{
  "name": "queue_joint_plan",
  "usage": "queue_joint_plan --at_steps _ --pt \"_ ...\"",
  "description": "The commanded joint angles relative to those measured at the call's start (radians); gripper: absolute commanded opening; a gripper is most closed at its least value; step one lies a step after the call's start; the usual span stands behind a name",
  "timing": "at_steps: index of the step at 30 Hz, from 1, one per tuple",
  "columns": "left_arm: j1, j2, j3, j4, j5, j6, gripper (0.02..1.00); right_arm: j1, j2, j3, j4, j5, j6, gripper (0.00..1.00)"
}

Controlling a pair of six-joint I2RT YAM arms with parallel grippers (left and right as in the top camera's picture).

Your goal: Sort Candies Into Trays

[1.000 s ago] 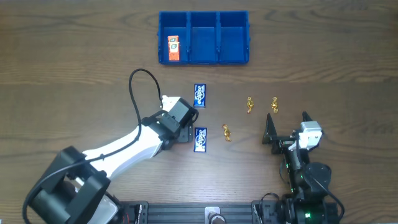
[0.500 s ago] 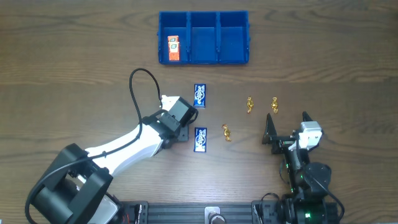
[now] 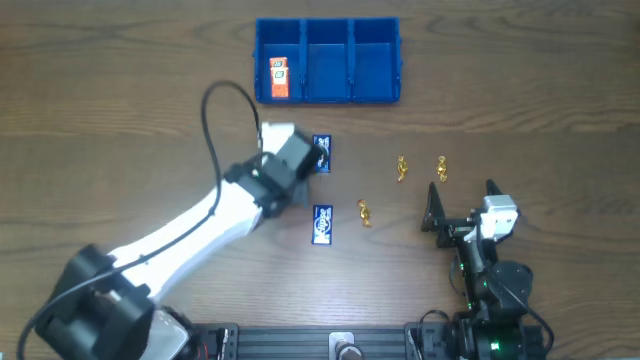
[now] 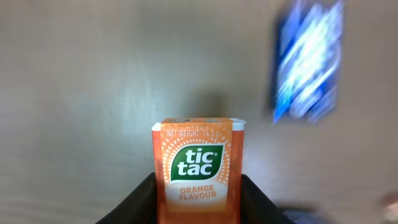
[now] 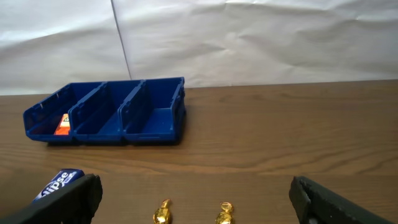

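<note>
My left gripper (image 3: 300,160) is shut on an orange candy box (image 4: 199,177), held upright above the table beside a blue packet (image 3: 322,152) (image 4: 309,62). A second blue packet (image 3: 322,224) lies nearer the arms. Three gold candies (image 3: 365,212) (image 3: 402,168) (image 3: 441,168) lie to the right. The blue three-compartment tray (image 3: 328,92) (image 5: 155,121) stands at the back, with two orange boxes (image 3: 280,77) (image 5: 61,124) in its left compartment. My right gripper (image 3: 462,205) stands open near its base, holding nothing.
In the right wrist view, two gold candies (image 5: 163,214) (image 5: 223,213) and a blue packet (image 5: 57,182) lie between that gripper and the tray. A white backdrop (image 5: 249,37) rises behind the table's far edge. Bare wood surrounds the tray.
My left arm has moved up the top view towards the tray, carrying the orange box, and now covers part of the upper blue packet. The right arm is still.
</note>
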Motion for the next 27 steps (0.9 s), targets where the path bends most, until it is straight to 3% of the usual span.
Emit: queue_joint_plan --at_steps 1,5,13,20,27 --pt "0.077 -0.01 0.305 -0.076 -0.109 0.117 0.283 0.002 -0.005 -0.002 -0.006 -0.002 -0.014 0.998" --pt "0.169 0.071 0.507 -0.103 -0.103 0.201 0.283 0.002 -0.005 -0.002 -0.006 -0.002 -0.014 0.998" --pt "0.286 0.392 0.865 -0.15 0.005 0.293 0.29 0.002 -0.005 -0.002 -0.006 -0.002 -0.014 0.998" --pt "0.322 0.561 0.933 -0.131 0.082 0.287 0.294 0.002 -0.005 -0.002 -0.006 -0.002 -0.014 0.998" --pt "0.323 0.604 0.933 -0.116 0.095 0.284 0.305 0.002 -0.005 -0.002 -0.006 -0.002 -0.014 0.998"
